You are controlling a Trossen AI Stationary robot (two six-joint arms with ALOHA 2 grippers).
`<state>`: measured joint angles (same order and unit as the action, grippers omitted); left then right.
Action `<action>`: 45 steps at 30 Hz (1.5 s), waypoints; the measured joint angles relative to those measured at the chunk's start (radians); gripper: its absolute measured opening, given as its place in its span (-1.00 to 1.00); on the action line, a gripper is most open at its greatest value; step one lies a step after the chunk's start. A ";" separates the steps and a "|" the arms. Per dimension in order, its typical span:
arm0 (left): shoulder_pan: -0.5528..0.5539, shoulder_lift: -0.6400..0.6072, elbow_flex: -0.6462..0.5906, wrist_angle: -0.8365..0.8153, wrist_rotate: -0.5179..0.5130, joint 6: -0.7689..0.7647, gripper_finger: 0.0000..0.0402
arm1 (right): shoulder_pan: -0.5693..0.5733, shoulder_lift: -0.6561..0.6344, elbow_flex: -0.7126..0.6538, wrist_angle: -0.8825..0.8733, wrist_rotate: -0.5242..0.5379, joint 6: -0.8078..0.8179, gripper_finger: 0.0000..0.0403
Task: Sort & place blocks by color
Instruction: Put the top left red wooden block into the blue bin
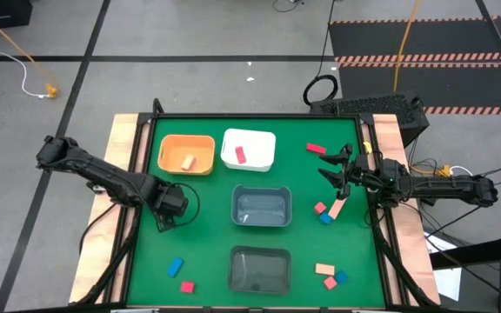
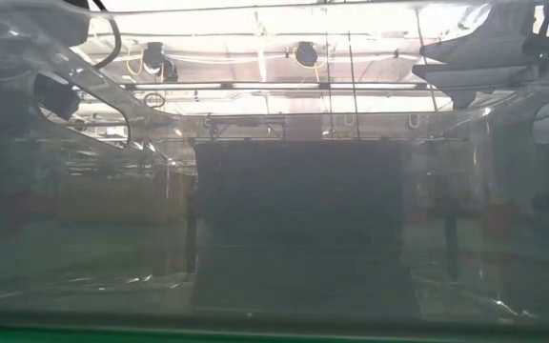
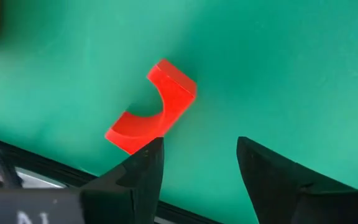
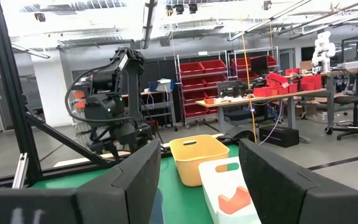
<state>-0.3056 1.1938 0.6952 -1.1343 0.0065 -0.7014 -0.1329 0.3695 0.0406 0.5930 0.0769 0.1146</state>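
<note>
1. Left wrist view: our left end effector is spread over a red arch block lying on the green surface.
2. Our right end effector is spread, empty, near scattered blocks.

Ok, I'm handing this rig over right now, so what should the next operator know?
Left tool: open, low over a red arch block on the green mat, near the left edge.
Right tool: open, raised near the right edge.
Done: a tan block in the orange bin, a red block in the white bin.
Left: both grey bins look empty; blocks lie loose front left, right and front right.
</note>
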 joint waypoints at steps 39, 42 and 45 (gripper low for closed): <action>0.135 0.276 -0.016 0.198 0.008 -0.061 -0.60 | 0.000 0.000 0.000 0.000 0.000 0.000 0.04; 0.135 0.277 -0.009 0.196 0.004 -0.069 -0.60 | 0.000 0.000 0.000 0.000 0.000 0.000 0.04; 0.136 0.280 0.013 0.216 -0.026 -0.070 -0.60 | 0.000 0.000 0.000 0.000 0.000 0.000 0.04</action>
<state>-0.1699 1.4739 0.7079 -0.9186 -0.0193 -0.7718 -0.1329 0.3695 0.0403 0.5933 0.0765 0.1147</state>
